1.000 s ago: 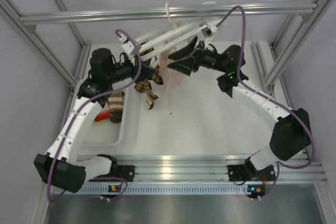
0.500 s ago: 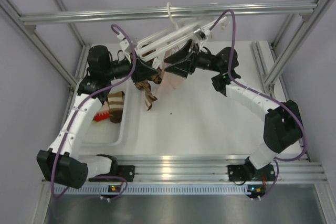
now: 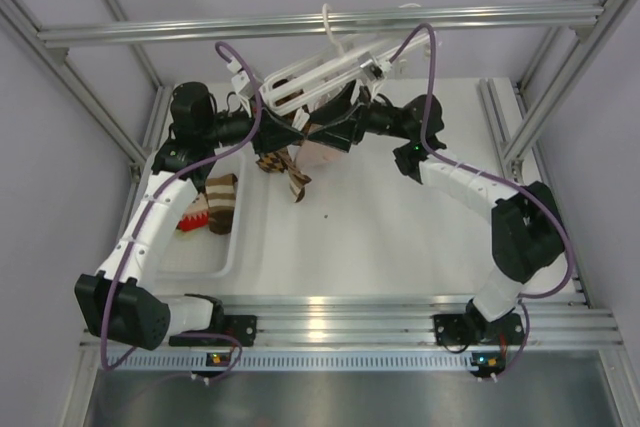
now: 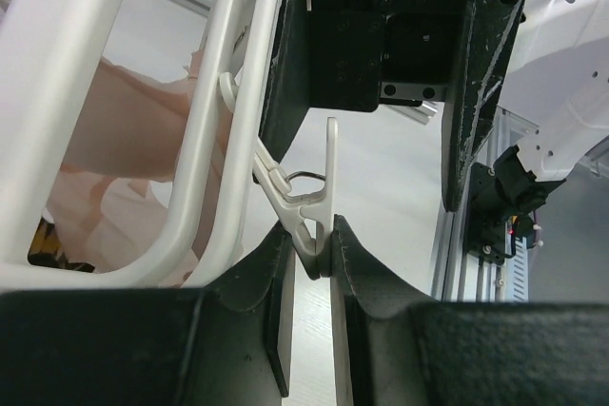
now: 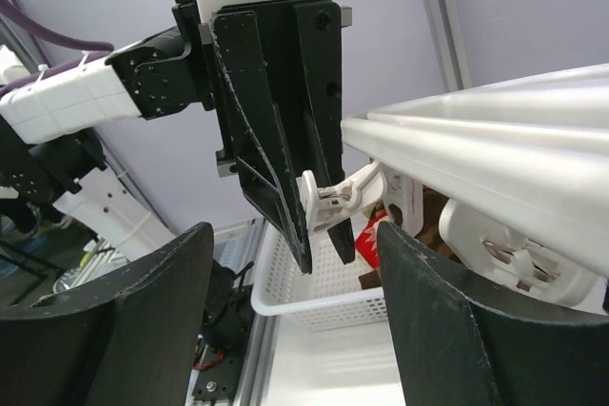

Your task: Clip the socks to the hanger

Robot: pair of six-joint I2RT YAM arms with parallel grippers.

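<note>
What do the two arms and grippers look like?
The left arm and right arm have white shells and black joints. A purple cable runs along each. The left gripper and right gripper are black, with broad tapered fingers.

Two arms (image 3: 150,222), one hanger (image 3: 330,65), one basket (image 3: 242,227), two striped socks (image 3: 288,173) visible.

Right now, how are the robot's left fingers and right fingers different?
The left gripper has its fingers pinched shut on a small white plastic clip of the white plastic hanger. The right gripper has its fingers spread wide, holding nothing. The left gripper reaches the hanger from the left side, the right gripper from the right. Both have black fingers and face each other at the hanger.
</note>
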